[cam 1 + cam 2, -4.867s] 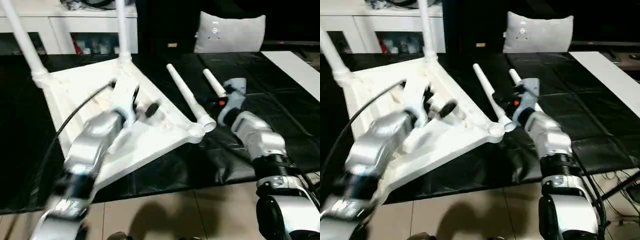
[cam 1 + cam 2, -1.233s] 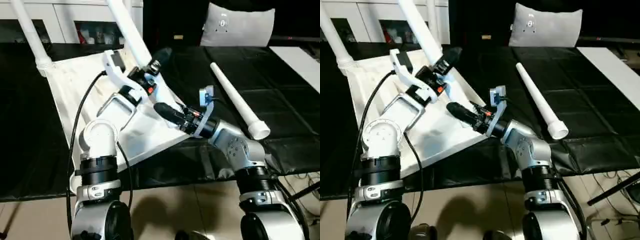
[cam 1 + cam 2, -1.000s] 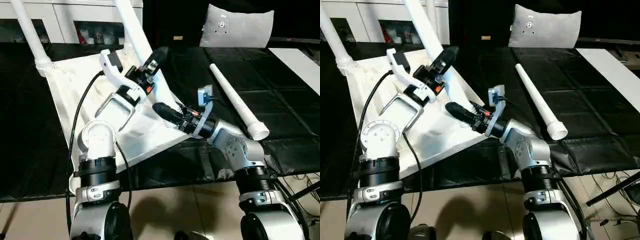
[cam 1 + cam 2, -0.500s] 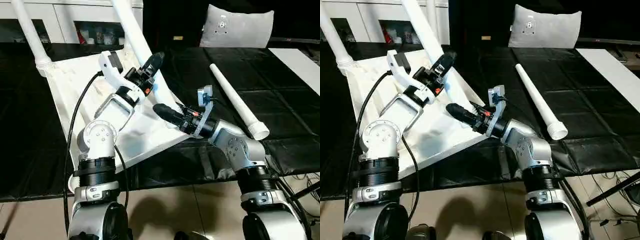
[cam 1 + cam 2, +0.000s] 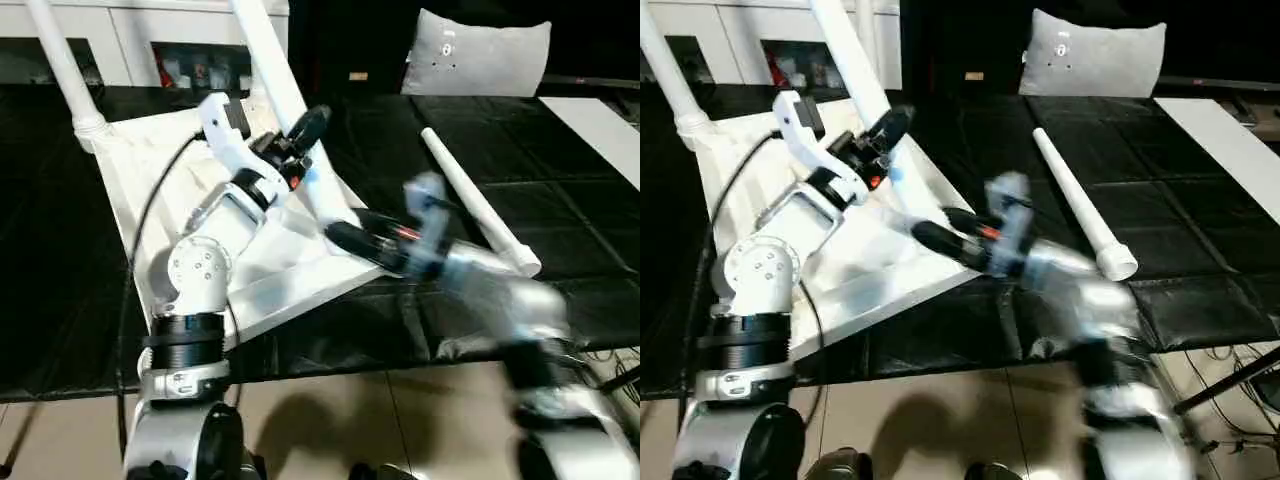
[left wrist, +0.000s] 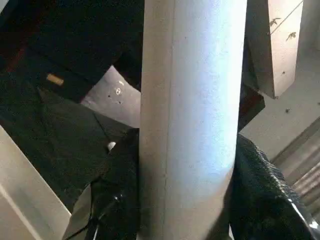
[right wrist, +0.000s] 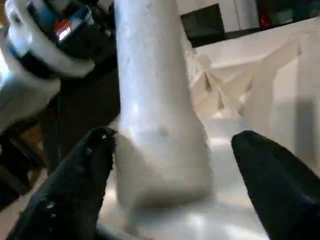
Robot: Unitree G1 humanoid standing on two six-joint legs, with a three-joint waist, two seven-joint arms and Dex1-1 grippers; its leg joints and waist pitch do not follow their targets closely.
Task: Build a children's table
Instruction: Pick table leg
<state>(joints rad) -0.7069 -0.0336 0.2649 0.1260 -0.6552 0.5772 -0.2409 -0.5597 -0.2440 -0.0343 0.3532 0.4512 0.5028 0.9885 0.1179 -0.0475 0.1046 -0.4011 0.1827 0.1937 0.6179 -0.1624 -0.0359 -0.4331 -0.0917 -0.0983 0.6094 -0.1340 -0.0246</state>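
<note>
On the black mat (image 5: 560, 290), the upturned tabletop (image 5: 150, 190) is lying, a loose leg (image 5: 478, 200) (pillow (image 5: 475, 58) behind) lying right of it. The left gripper (image 5: 305, 128) is clamping a standing leg (image 5: 262, 55); the right gripper (image 7: 170, 165) is gaping apart around its base.

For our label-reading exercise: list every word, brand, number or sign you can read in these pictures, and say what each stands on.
None can be read.
The grey pillow bears a small white mark, too small to read.
The table top, the loose leg and the cabinets show no lettering.
</note>
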